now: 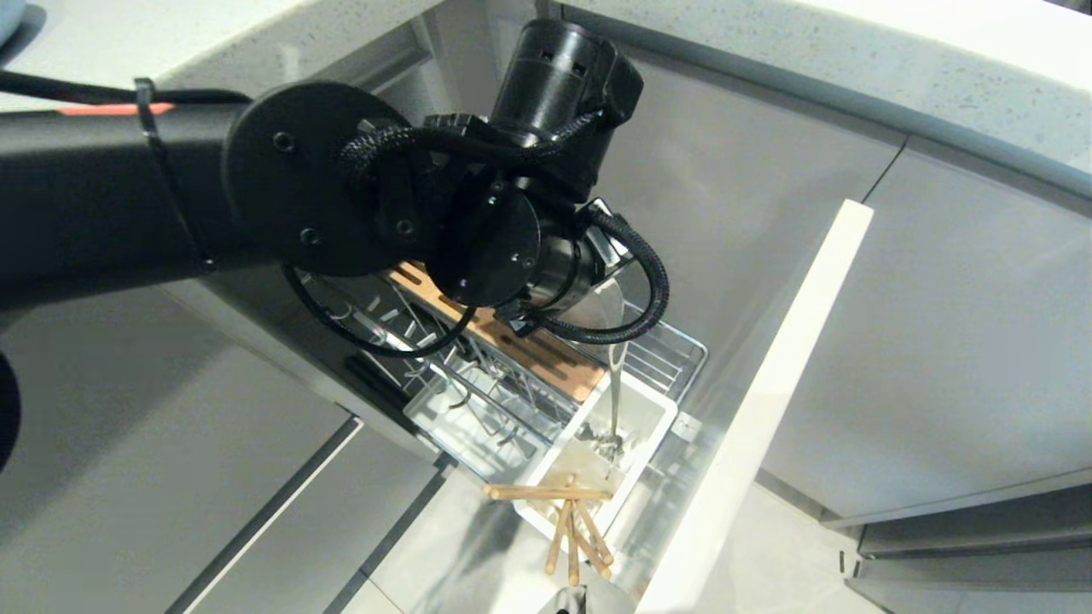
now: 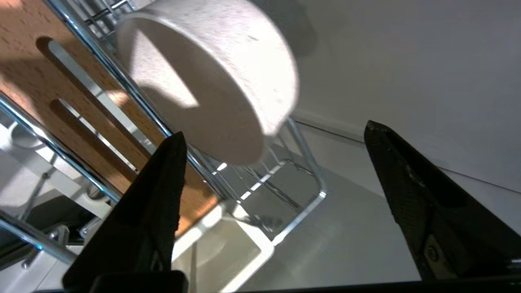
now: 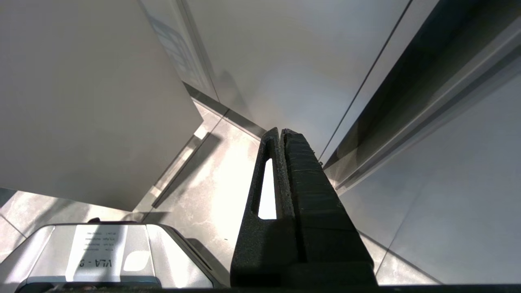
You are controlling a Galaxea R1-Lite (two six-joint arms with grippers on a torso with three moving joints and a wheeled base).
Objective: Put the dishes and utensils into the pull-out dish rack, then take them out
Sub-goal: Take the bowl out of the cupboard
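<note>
With left claw (image 2: 272, 134) agape, bowl (image 2: 211, 77) sits in rack (image 2: 309, 195).

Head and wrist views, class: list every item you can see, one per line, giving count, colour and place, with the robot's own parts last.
Rack: one, chrome wire, pulled out of the cabinet.
Wooden strip: one, brown, slotted, along the rack.
Caddy: one, white, at the rack's front.
Bowl: one, cream, on its side in the rack.
Chopsticks: several, light wood, in the caddy.
Utensil: one, silver, upright in the caddy.
Front panel: one, white.
Counter: one, speckled pale, above.
Left tool: open, near the bowl.
Right tool: shut, near the floor.
</note>
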